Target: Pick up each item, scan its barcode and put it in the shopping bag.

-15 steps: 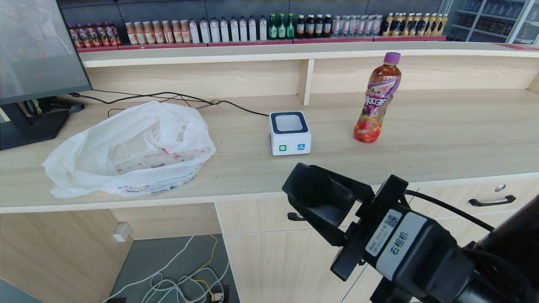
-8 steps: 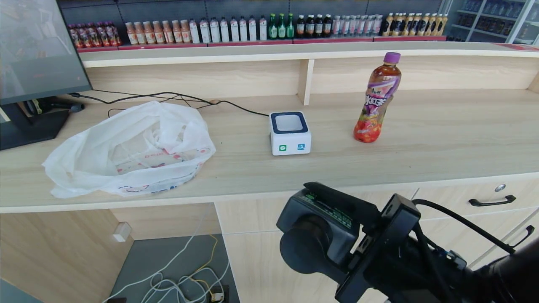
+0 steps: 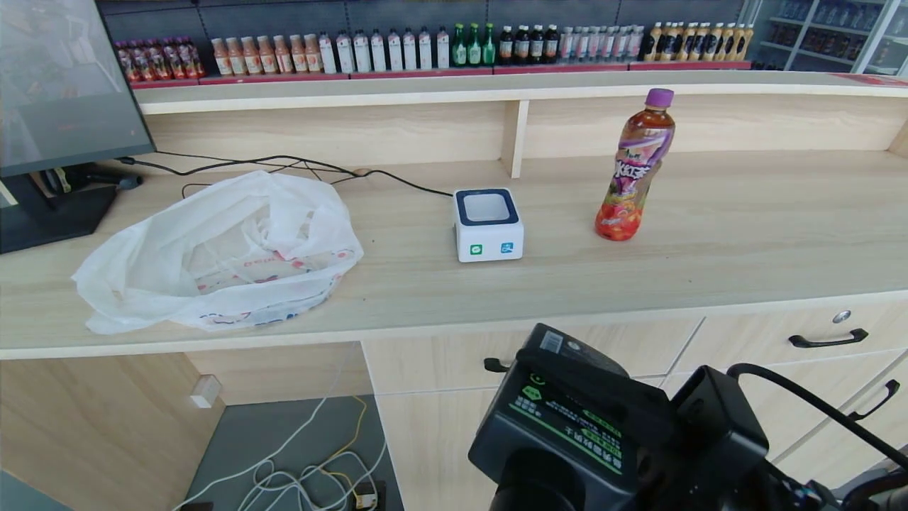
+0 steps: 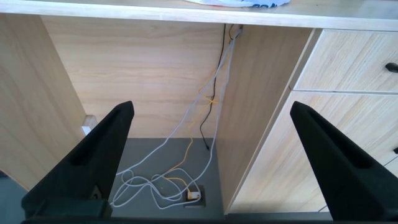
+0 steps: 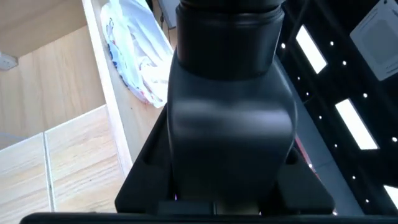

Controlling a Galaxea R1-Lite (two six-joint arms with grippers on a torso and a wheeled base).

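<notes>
A drink bottle (image 3: pixel 635 167) with a purple cap stands upright on the wooden counter (image 3: pixel 745 241), at the right. The white barcode scanner (image 3: pixel 488 223) sits mid-counter, its window facing up. The white shopping bag (image 3: pixel 220 252) lies open and slumped on the left; it also shows in the right wrist view as the bag (image 5: pixel 134 53). My right gripper (image 3: pixel 567 419) is held well above the counter's height, turned so a labelled black side faces up. My left gripper (image 4: pixel 211 107) is open and holds nothing, pointing at the space under the counter.
A monitor on a black stand (image 3: pixel 50 121) occupies the counter's far left, with cables (image 3: pixel 284 163) running behind the bag. Drawers with black handles (image 3: pixel 826 339) front the counter at right. Loose cables (image 4: pixel 168 186) lie on the floor below. A raised shelf (image 3: pixel 511 96) backs the counter.
My right arm has shifted a little and rolled its wrist, so its labelled side now faces up. The bottle, scanner and bag have not moved.
</notes>
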